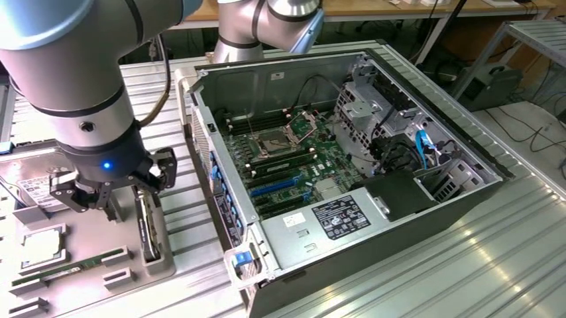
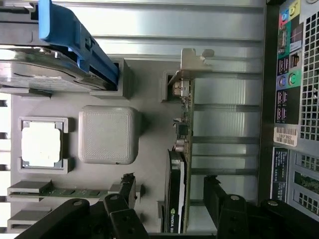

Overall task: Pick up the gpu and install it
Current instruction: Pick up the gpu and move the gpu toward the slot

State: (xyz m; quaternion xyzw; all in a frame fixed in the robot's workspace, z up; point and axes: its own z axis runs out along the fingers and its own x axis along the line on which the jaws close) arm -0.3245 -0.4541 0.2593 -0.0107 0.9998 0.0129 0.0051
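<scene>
The gpu (image 2: 178, 169) stands on its long edge in a slot of the grey parts tray (image 2: 149, 149), a thin black card with its silvery bracket (image 2: 192, 62) at the far end. My gripper (image 2: 172, 199) is open, one black finger (image 2: 125, 191) on each side of the card's near end, with gaps to both. In the exterior view the gripper (image 1: 119, 202) hangs just over the upright gpu (image 1: 148, 228) at the exterior view's left, beside the open computer case (image 1: 460, 142).
The tray (image 1: 89, 242) also carries a hard drive in a blue caddy (image 2: 70, 45), a processor (image 2: 41, 144), a green memory stick (image 2: 70, 191) and a grey square block (image 2: 107, 134). The case lies open, motherboard with blue slots (image 1: 274, 189) exposed. Its rear port panel (image 2: 289, 94) is close to the gpu.
</scene>
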